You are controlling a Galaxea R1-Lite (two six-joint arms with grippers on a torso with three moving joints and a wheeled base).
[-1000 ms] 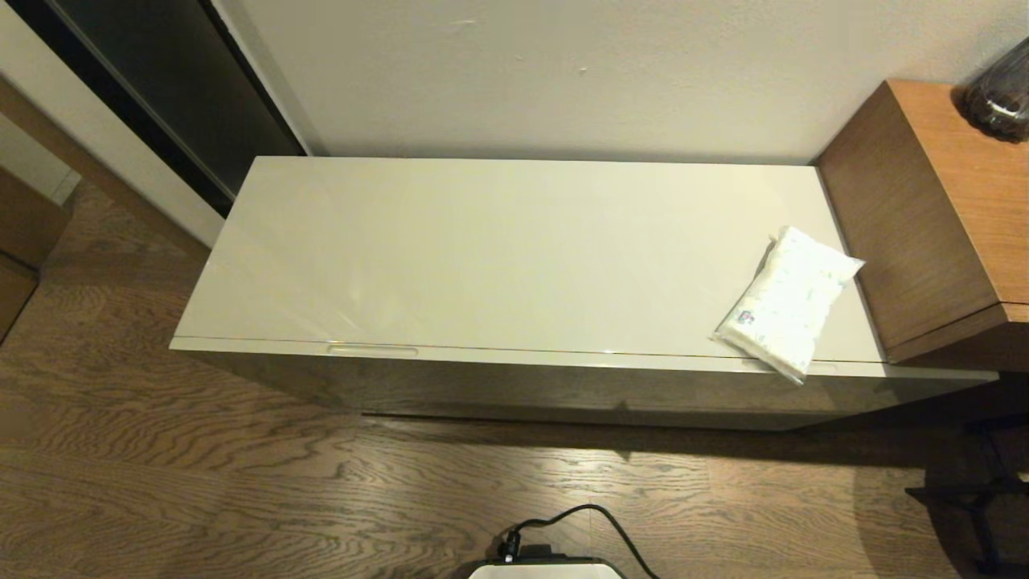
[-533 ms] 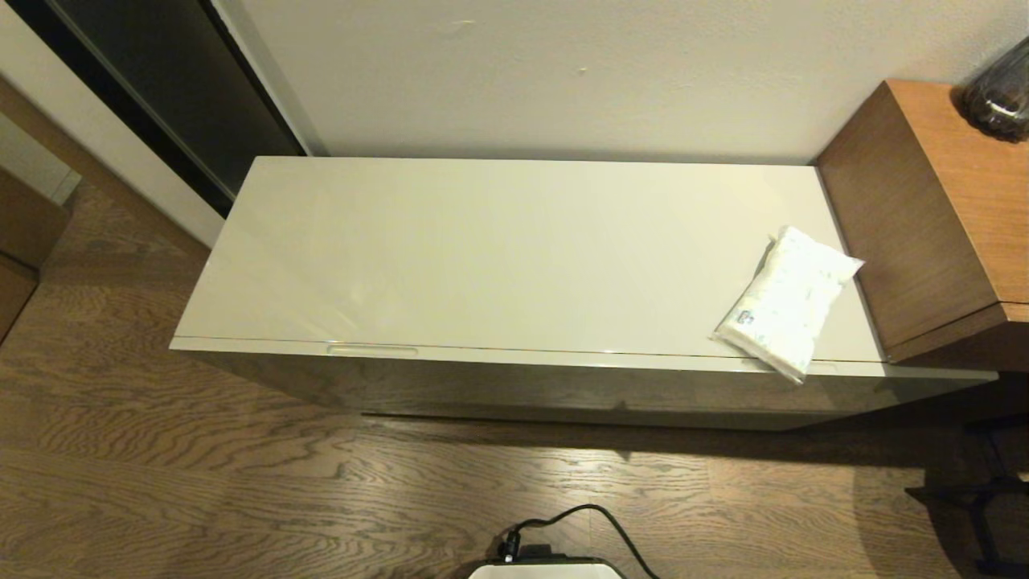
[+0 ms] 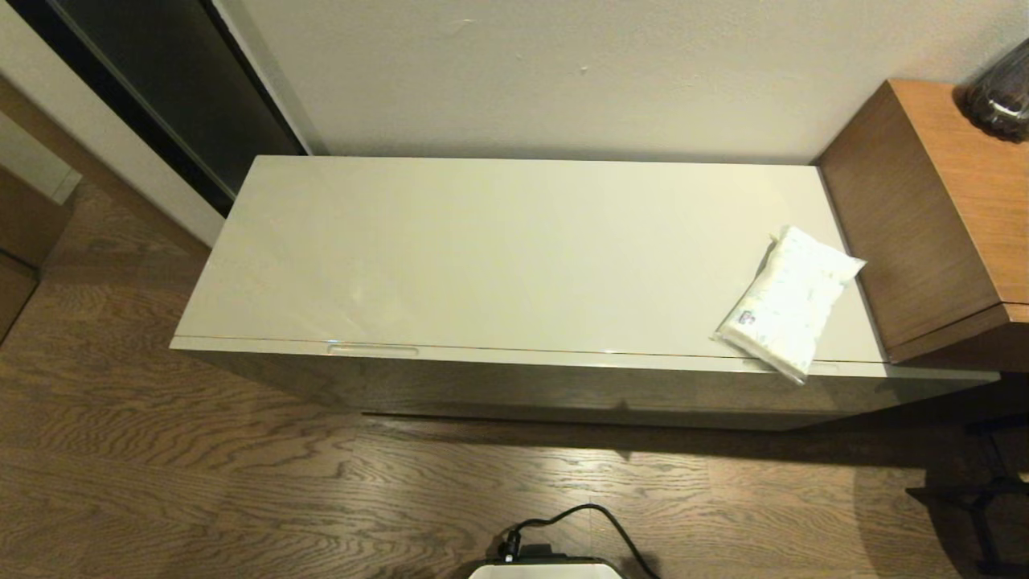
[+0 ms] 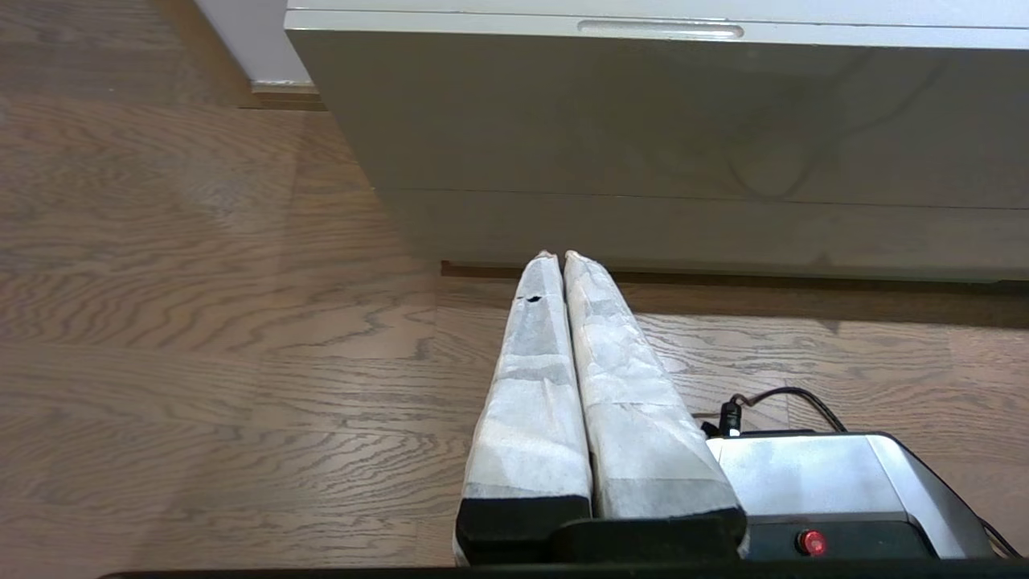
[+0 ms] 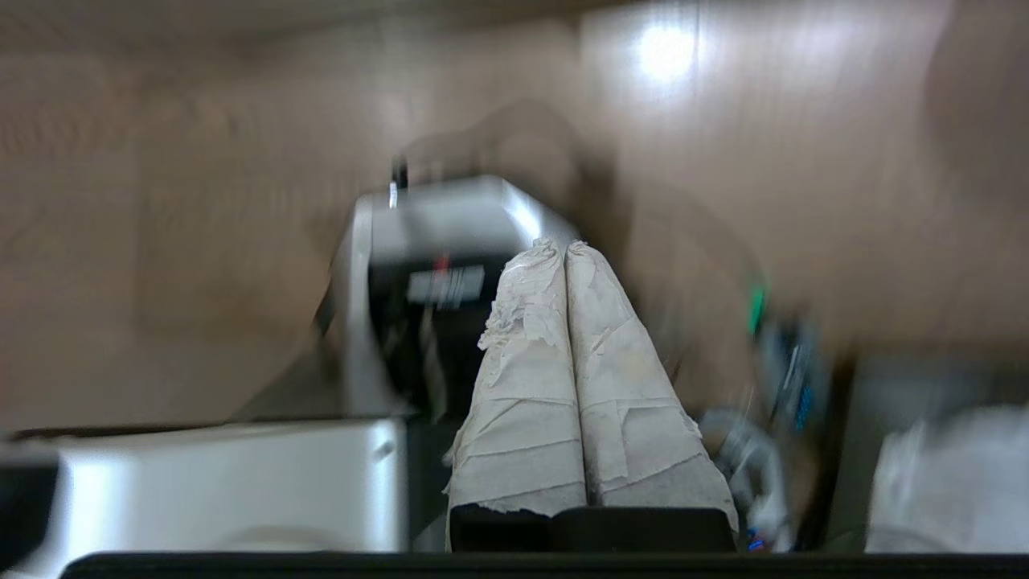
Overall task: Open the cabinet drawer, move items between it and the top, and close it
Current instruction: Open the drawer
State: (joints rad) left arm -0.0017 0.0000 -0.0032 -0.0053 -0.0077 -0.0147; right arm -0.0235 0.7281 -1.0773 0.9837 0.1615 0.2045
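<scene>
The glossy cream top [image 3: 498,249] spans the whole cabinet. The drawer [image 3: 522,386] beneath it is closed, one recessed slot [image 3: 372,350] showing on its front edge at the left. A white tissue pack [image 3: 788,301] with a small blue label lies at the top's right end, its corner overhanging the front edge. No slipper is in view. Neither arm shows in the head view. My left gripper [image 4: 559,256] is shut and empty, low over the floor in front of the drawer front [image 4: 683,112]. My right gripper [image 5: 563,245] is shut and empty above the robot's base.
A brown wooden side cabinet [image 3: 932,209] stands against the right end, with a dark glass object [image 3: 1001,92] on it. A dark doorway [image 3: 169,88] is at the back left. The robot's base and black cable [image 3: 563,531] sit on the wooden floor in front.
</scene>
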